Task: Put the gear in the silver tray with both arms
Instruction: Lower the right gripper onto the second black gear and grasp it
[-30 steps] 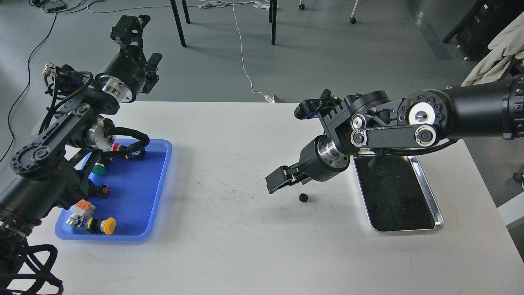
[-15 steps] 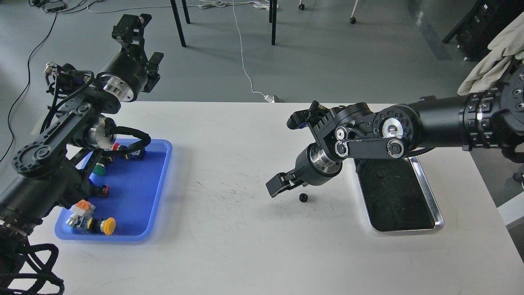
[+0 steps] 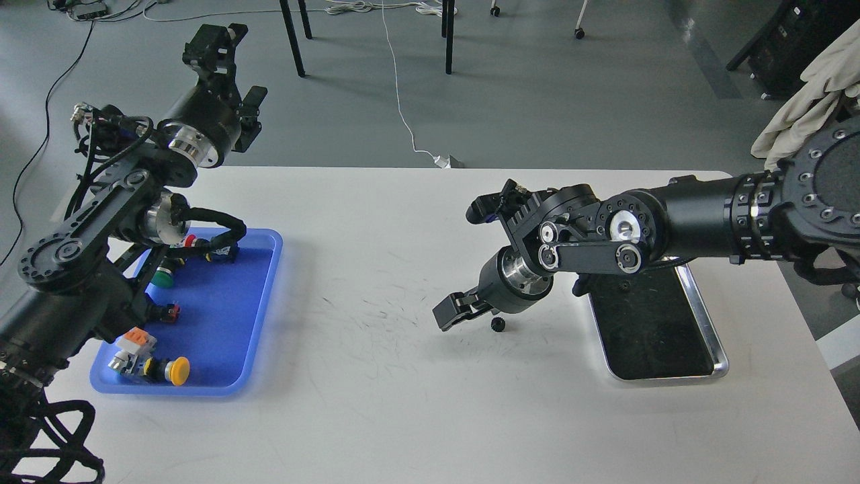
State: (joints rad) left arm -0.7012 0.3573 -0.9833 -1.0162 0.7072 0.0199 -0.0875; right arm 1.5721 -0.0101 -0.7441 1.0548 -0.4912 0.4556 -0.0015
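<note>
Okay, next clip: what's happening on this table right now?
The right arm's tool is low over the white table, right beside a small black gear that lies loose on the surface, not yet gripped. The silver tray sits to the gear's right. The left arm's tool is raised away from the work, above the blue tray of colored push buttons.

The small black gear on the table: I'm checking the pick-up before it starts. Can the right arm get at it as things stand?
Probably yes. The right gripper hangs just left of the gear, which lies alone on bare white table with nothing in between. The silver tray stands off to the right.
</note>
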